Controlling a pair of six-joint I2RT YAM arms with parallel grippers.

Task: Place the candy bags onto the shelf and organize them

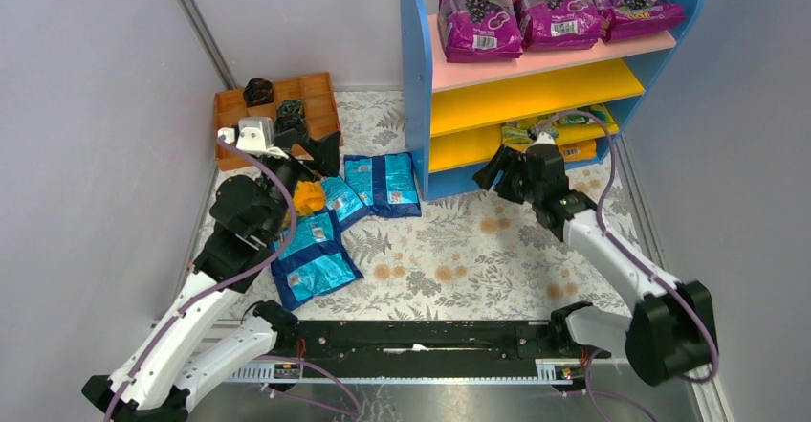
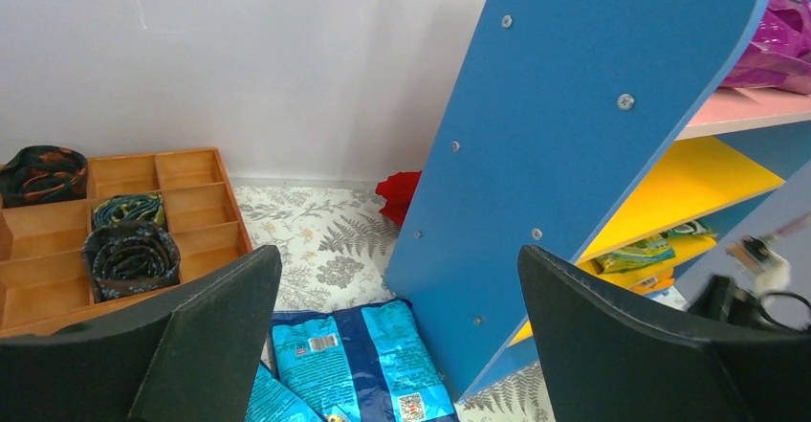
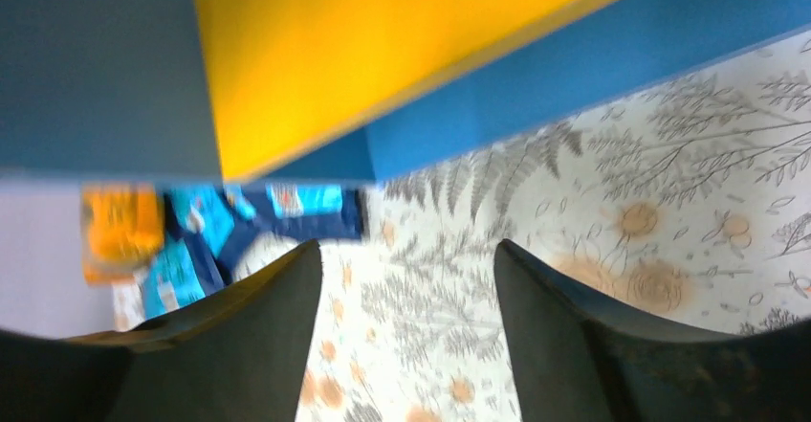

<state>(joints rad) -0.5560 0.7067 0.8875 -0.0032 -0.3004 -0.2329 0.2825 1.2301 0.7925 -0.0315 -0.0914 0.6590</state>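
The left tool [image 1: 316, 149] hangs, fingers wide apart, over the blue candy bags [image 1: 381, 183] near the desk's [image 1: 459, 250] left edge. The right tool [image 3: 406, 250], fingers apart and empty, sits at the shelf's [image 1: 418, 87] lowest board. The blue bags overlap and look slick, so a pinch may lift two or slip. Counted: three blue, perhaps four; two orange bags [image 1: 308, 195]; three purple bags [image 1: 555, 6]; the green-yellow pile [image 1: 564, 125] I cannot count

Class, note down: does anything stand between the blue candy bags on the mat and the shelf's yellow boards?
The shelf's blue side panel stands between the blue candy bags and the boards. The front is open, though the right gripper sits before the bottom tier.
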